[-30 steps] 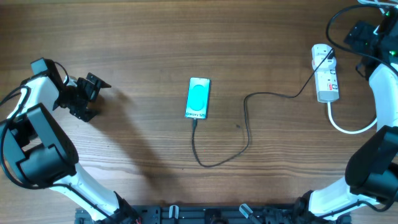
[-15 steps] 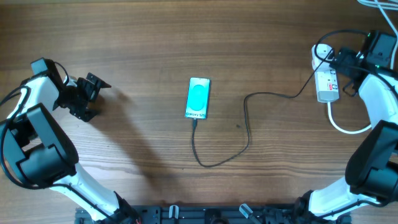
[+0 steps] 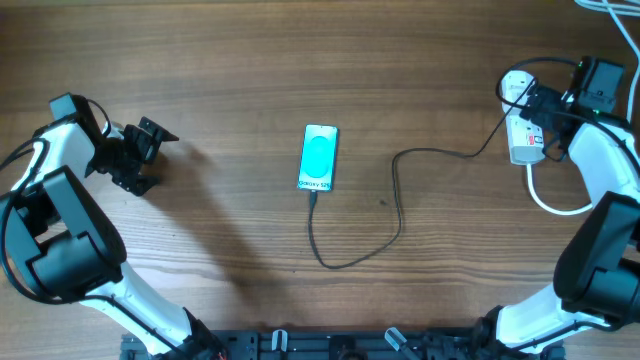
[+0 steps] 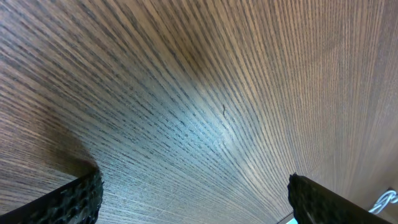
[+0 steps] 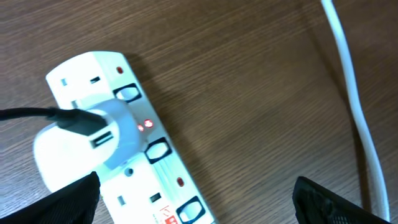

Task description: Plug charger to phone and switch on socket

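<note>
The phone (image 3: 318, 157) lies flat mid-table with its cyan screen up. The charger's thin black cable (image 3: 398, 215) runs from the phone's near end, loops and leads to the white socket strip (image 3: 524, 135) at the right. In the right wrist view the cable (image 5: 28, 114) enters a white adapter (image 5: 78, 146) plugged into the strip (image 5: 152, 177), and a small red light (image 5: 145, 126) glows beside it. My right gripper (image 3: 541, 115) is open just above the strip, also shown in its wrist view (image 5: 199, 208). My left gripper (image 3: 148, 158) is open and empty at the far left.
The strip's thick white cord (image 3: 555, 207) curves toward the right arm and shows in the right wrist view (image 5: 353, 93). The left wrist view shows wood between the open left gripper (image 4: 196, 202) fingers.
My right arm has come down from the back right corner and moved left, so its open gripper now hangs over the socket strip. The left arm, phone and cable have not moved.
</note>
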Controlling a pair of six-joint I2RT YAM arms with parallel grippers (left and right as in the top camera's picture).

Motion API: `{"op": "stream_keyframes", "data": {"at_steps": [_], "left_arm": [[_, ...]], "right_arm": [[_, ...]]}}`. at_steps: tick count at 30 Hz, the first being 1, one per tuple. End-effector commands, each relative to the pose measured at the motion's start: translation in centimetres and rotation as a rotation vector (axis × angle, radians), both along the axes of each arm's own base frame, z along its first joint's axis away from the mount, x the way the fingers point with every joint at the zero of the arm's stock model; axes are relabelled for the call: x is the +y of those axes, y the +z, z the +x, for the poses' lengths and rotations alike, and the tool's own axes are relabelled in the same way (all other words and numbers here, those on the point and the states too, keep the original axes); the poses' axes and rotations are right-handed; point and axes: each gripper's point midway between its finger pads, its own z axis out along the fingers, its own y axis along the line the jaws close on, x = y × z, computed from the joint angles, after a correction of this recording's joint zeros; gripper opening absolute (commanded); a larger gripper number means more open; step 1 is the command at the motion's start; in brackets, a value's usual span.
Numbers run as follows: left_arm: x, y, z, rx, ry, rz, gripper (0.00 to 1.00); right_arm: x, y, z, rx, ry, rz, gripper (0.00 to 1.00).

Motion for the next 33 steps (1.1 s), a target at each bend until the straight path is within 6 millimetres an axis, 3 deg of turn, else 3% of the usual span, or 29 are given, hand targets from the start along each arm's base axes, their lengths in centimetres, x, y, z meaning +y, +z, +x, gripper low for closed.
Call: {"op": "stream_keyframes", "data": {"at_steps": [1,5,11,33], "left_arm": [[0.2,-2.6,-1.8,0.092,0.001,0.029,1.0],[0.2,-2.6,-1.8,0.092,0.001,0.029,1.0],[0.2,-2.6,-1.8,0.092,0.001,0.029,1.0],[0.2,-2.6,-1.8,0.092,0.001,0.029,1.0]], "right_arm": [[0.5,0.6,-0.1,-0.02,0.001,0.009,1.0],[0.7,-0.5,-0.6,-0.016,0.001,0.01,1.0],[1.8,-5.0,-3.9,0.066,0.001,0.036,1.0],[1.9,-5.2,-4.3,0.082,0.001,0.042,1.0]]}}
